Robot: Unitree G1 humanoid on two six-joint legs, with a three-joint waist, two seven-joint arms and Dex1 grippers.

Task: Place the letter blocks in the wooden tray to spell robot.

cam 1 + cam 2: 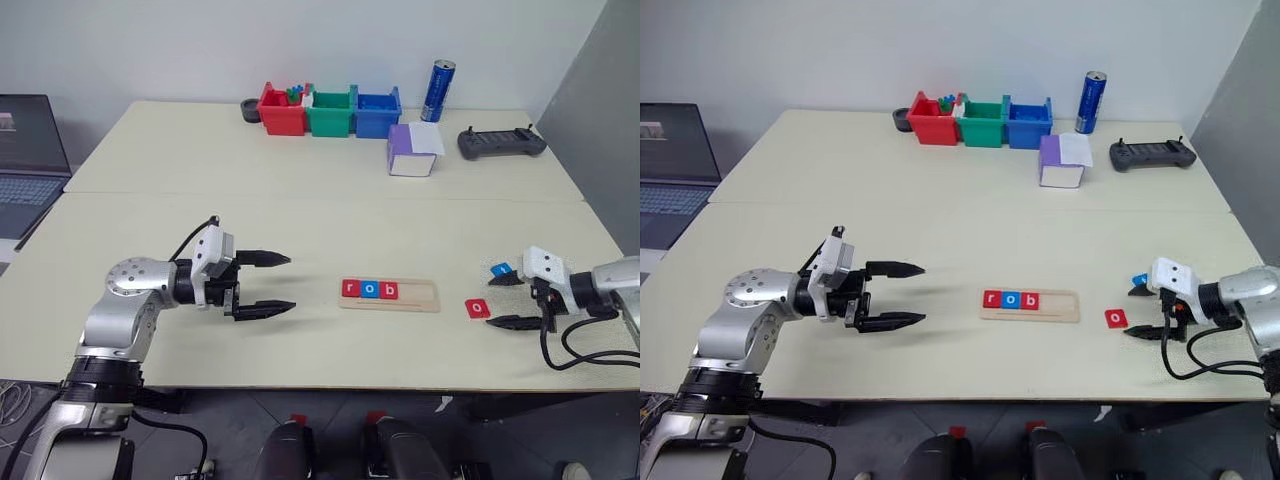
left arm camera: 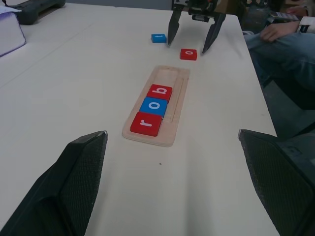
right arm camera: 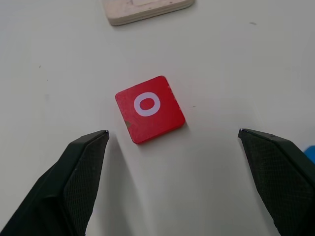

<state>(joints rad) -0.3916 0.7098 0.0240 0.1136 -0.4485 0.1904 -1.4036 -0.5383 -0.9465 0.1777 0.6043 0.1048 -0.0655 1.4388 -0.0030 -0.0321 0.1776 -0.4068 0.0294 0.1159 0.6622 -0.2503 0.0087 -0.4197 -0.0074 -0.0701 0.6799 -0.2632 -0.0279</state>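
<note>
The wooden tray [image 1: 422, 296] lies at the table's front middle. Its left part holds three letter blocks: a red r [image 1: 350, 288], a blue o [image 1: 369, 290] and a red b [image 1: 389, 291]. To its right a red o block [image 1: 477, 308] lies flat on the table, with a blue block [image 1: 501, 269] a little farther back. My right gripper [image 1: 489, 301] is open, its fingers straddling the space just right of the red o block [image 3: 149, 108] without touching it. My left gripper [image 1: 290, 283] hangs open and empty left of the tray, pointing toward it.
Red [image 1: 282, 112], green [image 1: 331, 114] and blue [image 1: 377, 114] bins line the far edge, with a blue can [image 1: 437, 90], a purple-and-white box [image 1: 413, 150] and a black controller [image 1: 502, 142] nearby. A laptop [image 1: 28, 160] sits far left. A person's legs [image 2: 280, 49] are beyond the table's front edge.
</note>
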